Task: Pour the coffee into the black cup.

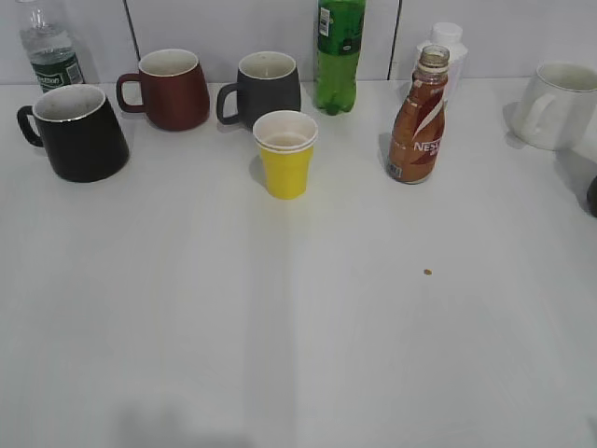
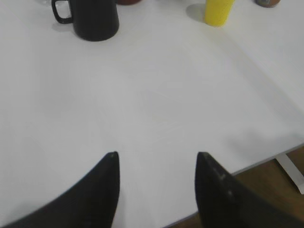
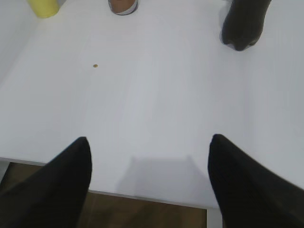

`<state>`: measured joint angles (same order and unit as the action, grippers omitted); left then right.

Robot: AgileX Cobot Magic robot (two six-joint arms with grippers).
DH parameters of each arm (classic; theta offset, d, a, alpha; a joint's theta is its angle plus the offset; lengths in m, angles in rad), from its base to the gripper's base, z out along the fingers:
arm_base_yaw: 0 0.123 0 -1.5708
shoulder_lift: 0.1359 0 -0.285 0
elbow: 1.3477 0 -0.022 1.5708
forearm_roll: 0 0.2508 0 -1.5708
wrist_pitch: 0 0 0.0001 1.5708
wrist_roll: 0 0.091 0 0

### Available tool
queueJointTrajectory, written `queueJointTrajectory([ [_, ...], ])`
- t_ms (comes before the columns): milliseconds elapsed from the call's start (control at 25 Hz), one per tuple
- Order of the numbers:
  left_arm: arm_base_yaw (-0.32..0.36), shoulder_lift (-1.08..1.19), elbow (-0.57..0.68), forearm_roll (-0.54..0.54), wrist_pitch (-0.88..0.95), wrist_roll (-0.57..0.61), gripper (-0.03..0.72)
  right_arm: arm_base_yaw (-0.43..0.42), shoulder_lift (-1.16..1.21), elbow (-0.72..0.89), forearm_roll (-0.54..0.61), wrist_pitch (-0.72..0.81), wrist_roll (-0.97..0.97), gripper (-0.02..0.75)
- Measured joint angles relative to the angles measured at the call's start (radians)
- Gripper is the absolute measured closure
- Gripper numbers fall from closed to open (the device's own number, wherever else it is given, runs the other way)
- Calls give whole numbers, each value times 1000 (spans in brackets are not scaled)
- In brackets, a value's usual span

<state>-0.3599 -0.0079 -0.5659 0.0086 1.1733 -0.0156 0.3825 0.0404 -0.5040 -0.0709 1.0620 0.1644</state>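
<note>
The left gripper (image 2: 156, 159) hangs over bare white table (image 2: 156, 95), its two dark fingers (image 2: 102, 190) spread apart with nothing between them. Far off at eleven o'clock stands the black cup (image 2: 95, 19), handle turned left. At one o'clock is a yellow cup (image 2: 218, 12). The table's edge cuts across at four o'clock, brown floor (image 2: 266, 185) beyond.

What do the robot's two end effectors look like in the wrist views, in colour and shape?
Only the fingers show. The left end effector has two matte black fingers that are broad at the base and taper to blunt tips. The right end effector has the same kind of black, curved, tapering fingers. No cables, markings or arm links are visible.
</note>
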Motion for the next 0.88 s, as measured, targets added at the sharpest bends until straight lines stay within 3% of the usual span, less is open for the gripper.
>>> queueJointTrajectory([
  [880,-1,0,43,13,-105,0,334,0,0,1,-1,-1,1,233],
])
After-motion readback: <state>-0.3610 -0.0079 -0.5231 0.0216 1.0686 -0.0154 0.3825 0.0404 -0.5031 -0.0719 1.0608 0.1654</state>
